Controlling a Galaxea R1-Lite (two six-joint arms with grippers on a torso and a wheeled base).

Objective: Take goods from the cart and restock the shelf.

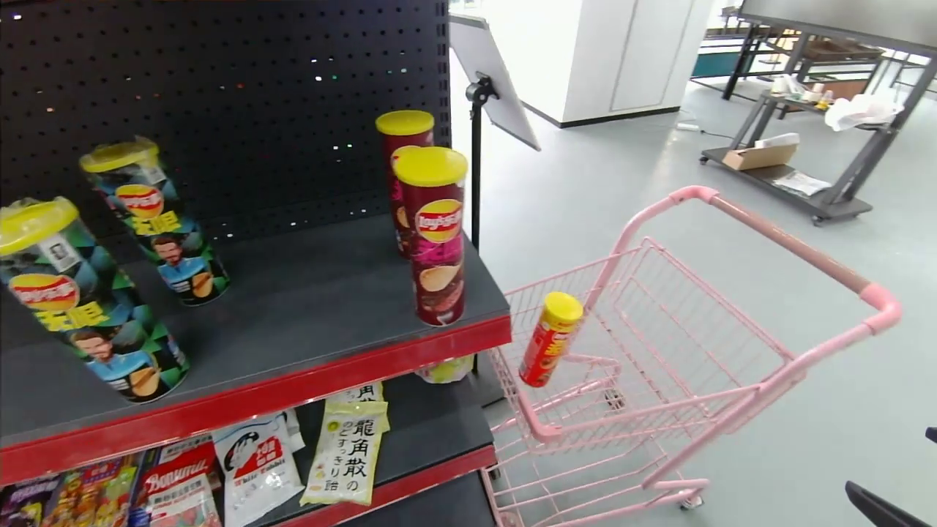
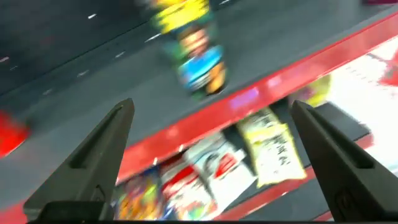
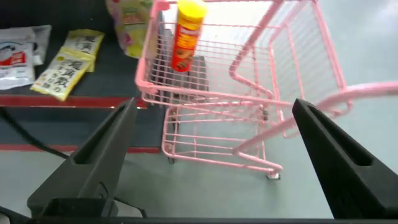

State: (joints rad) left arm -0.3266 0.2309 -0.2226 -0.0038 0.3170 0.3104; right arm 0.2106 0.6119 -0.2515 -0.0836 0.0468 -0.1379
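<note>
A red chip can (image 1: 549, 340) with a yellow lid leans inside the pink cart (image 1: 732, 219), which stands right of the shelf. My right gripper (image 3: 214, 102) hangs open in front of and above the cart (image 3: 205, 93), apart from the red can (image 3: 186, 37). On the upper shelf board (image 1: 307, 293) stand two maroon cans (image 1: 437, 234) at its right end and two green-blue cans (image 1: 157, 219) at the left. My left gripper (image 2: 212, 104) is open, empty, facing the shelf's red edge (image 2: 249, 99) below a green-blue can (image 2: 198, 56).
Snack bags (image 1: 348, 454) lie on the lower shelf board. A white board on a stand (image 1: 494, 80) rises behind the shelf's right end. A dark metal rack (image 1: 805, 168) with boxes stands at the back right. Open grey floor surrounds the cart.
</note>
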